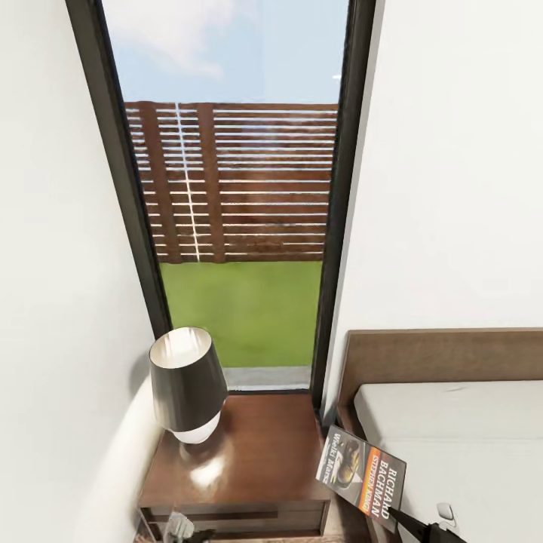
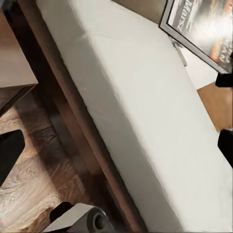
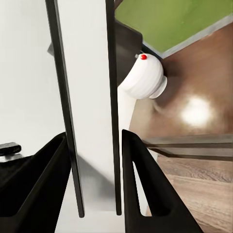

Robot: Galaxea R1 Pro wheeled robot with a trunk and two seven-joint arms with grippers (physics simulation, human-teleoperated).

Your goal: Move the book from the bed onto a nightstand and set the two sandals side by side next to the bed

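The book hangs tilted in the air between the nightstand and the bed, its dark cover with orange band facing me. My right gripper is shut on its lower corner. The right wrist view shows the book edge-on, clamped between the two black fingers, with the nightstand top beyond. My left gripper is open in front of the nightstand, nothing between its fingers; the book shows at that picture's corner. The sandals are out of view.
A dark-shaded lamp with a white base stands on the left part of the nightstand. A tall dark-framed window fills the wall behind, white walls on both sides. The dark bed frame borders wood-plank floor.
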